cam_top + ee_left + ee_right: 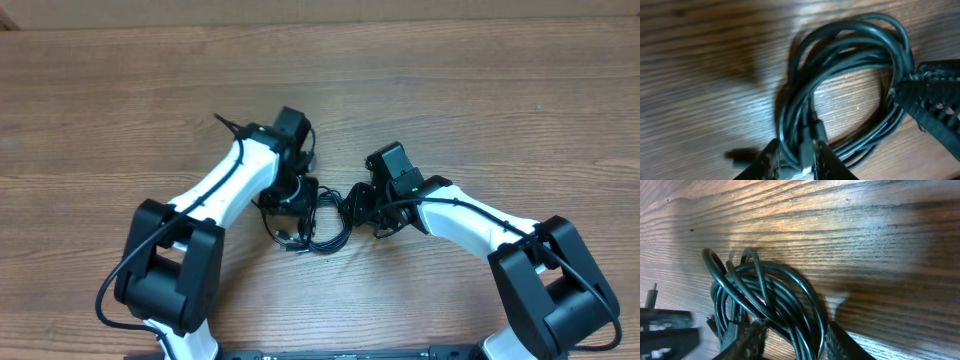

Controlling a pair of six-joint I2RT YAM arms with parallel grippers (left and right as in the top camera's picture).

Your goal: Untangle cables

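Centrally, cables (pixel 322 226) well apart from table (pixel 450 90) edges.

Nothing legible shows in any of the three views. No word, label, brand mark or number can be made out on the cables (pixel 840 55), the arms (pixel 225 180) or the wooden bench (pixel 480 90) (both close views are too blurred for fine print).

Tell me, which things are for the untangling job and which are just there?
For the job:
cables, a black looped bundle
left hand, part open above the bundle
right hand, around the bundle

Just there:
wooden table
thick black wires running along the arms
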